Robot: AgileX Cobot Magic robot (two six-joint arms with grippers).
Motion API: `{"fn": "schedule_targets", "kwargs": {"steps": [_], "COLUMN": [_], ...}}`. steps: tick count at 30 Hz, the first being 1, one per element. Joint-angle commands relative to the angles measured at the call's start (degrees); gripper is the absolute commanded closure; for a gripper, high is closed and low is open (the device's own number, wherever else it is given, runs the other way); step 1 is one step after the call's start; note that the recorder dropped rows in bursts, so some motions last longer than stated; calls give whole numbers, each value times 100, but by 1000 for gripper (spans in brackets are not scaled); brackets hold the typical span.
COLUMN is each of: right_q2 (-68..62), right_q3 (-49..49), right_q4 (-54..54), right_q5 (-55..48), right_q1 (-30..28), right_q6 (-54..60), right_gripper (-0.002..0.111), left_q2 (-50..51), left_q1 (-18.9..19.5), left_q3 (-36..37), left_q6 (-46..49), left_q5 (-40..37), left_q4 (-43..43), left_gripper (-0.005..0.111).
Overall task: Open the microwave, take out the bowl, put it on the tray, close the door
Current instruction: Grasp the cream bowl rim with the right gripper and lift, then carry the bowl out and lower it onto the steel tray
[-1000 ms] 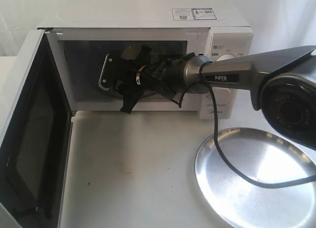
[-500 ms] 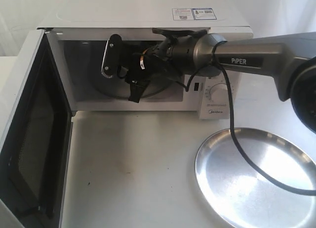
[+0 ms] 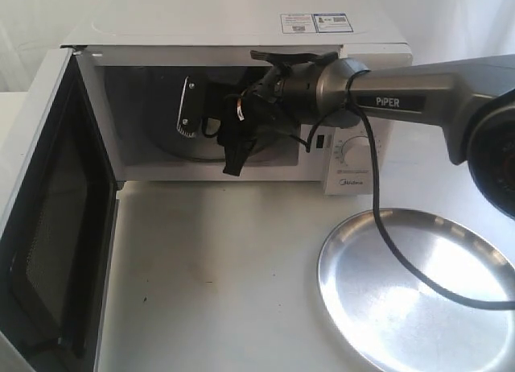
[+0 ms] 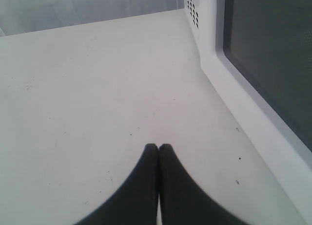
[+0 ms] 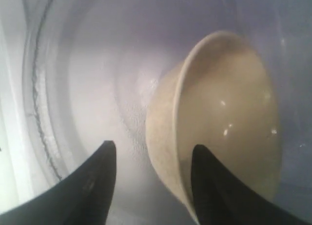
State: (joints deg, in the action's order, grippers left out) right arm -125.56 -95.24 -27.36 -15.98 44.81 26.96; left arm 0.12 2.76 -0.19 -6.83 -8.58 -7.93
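The white microwave stands with its door swung wide open on the left. My right gripper reaches into the cavity above the glass turntable and hides the bowl in the exterior view. In the right wrist view the cream bowl lies close in front. My right gripper is open and straddles its rim, one finger inside the bowl and one outside. My left gripper is shut and empty, high over the table beside the door's outer face. The silver tray sits at front right.
The right arm's black cable hangs across the tray. The white tabletop stretches between the open door and the tray. The control panel with knobs is partly behind the arm.
The right arm rose from in front of the knobs to the top of the cavity opening. Its gripper then shifted a little to the right inside the cavity. The door and tray stayed put.
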Motion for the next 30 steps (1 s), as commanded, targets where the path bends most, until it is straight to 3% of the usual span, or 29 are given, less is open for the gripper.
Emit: {"fn": "schedule_targets", "kwargs": {"steps": [1,4,8,18,24,27,30], "right_q2": [-242,-275,-254,122,1155,1804,2342], "right_q3": [-18,-18,-18,1,544,960,1487], "right_q4": [-247,-248,-248,57,602,640,417], "right_q5": [202,320,417,307,-893,-2084,-3229], "right_q1": [-96,-85,-85,226,802,1095,1373], "right_q6": [-31,-31,-211,-1056,-1944,-3442,-3864], "right_gripper": [64,76,109,108,108,108,108], "left_q2": [-12,-12,-12,-12,-12,-12,-12], "left_q1": [-5,-5,-5,-5,-5,-5,-5], "left_q3": [19,19,19,19,19,19,19], "left_q6": [-32,-32,-32,-32,-32,-32,-32], "left_q5": [6,6,6,6,6,6,6], "left_q4": [20,20,20,20,20,20,20], "left_gripper": [107,107,107,107,107,107,107]}}
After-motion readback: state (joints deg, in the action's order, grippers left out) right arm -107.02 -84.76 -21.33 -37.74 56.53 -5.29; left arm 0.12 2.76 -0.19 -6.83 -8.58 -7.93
